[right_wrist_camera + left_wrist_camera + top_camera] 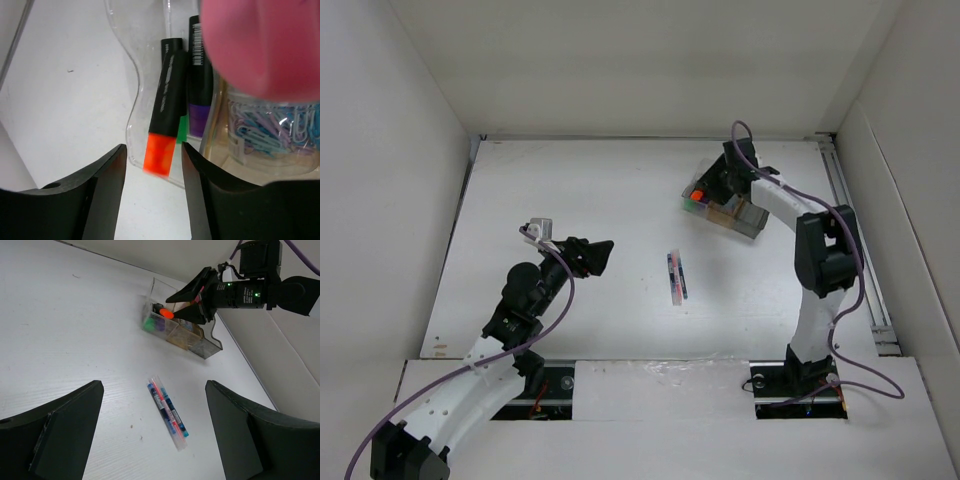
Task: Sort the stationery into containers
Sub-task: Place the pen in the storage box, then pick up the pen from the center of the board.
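Note:
The three joined boxes [738, 214] stand at the back right, also in the left wrist view [192, 340]. My right gripper [712, 186] hangs over the clear end box [131, 125] with its jaws open. An orange-ended black marker [165, 125] lies between the jaws with a gap on each side, its end blurred; it also shows from the left wrist [166, 313]. Purple [200, 100] and green [183, 129] markers lie in that box. A pink cap [260, 45] looms blurred over a jar of paper clips [272, 130]. Thin pink and blue pens [676, 277] [167, 412] lie mid-table. My left gripper [600, 257] [155, 440] is open and empty, short of the pens.
White walls enclose the table on the left, back and right. A metal rail [855, 230] runs along the right edge beside the right arm. Purple cables [820, 200] loop off both arms.

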`<state>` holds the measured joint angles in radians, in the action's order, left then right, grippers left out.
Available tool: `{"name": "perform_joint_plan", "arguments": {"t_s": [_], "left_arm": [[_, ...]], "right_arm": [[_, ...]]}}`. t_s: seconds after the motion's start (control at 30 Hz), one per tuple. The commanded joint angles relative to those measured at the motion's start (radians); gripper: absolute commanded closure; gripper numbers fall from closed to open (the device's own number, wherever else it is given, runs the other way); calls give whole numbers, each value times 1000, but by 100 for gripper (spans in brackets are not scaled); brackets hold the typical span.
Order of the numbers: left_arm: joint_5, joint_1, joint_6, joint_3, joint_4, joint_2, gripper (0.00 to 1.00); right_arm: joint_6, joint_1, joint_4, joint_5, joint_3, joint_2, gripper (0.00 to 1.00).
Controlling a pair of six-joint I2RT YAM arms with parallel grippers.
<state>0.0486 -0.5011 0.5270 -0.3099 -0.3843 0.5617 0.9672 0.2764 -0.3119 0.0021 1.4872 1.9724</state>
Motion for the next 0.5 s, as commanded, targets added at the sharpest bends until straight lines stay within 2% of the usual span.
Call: {"name": "perform_joint_plan", "arguments": {"t_s": [0.0,0.1,0.2,0.27,0.3,0.4,0.47], "left_arm": [[7,3,-16,-41,-36,-3,20],[7,3,-16,-41,-36,-3,20],[7,3,-16,-41,-36,-3,20],[16,3,-16,-41,-36,-3,20],[16,3,-16,-41,-36,-3,20],[16,3,-7,-32,-36,-14,20],[16,3,-7,-32,-36,-14,20]], "right_arm": [[19,3,62,-7,-1,-98,46],[-11,29,44,36,-1,-135,42],[-54,59,33,84,-25,-199,45],[-88,115,65,127,-109,-281,55],[-100,138,85,153,-151,-314,76],[-131,233,146,237,-315,-424,100],[-146,312,166,272,-423,-467,100]]}}
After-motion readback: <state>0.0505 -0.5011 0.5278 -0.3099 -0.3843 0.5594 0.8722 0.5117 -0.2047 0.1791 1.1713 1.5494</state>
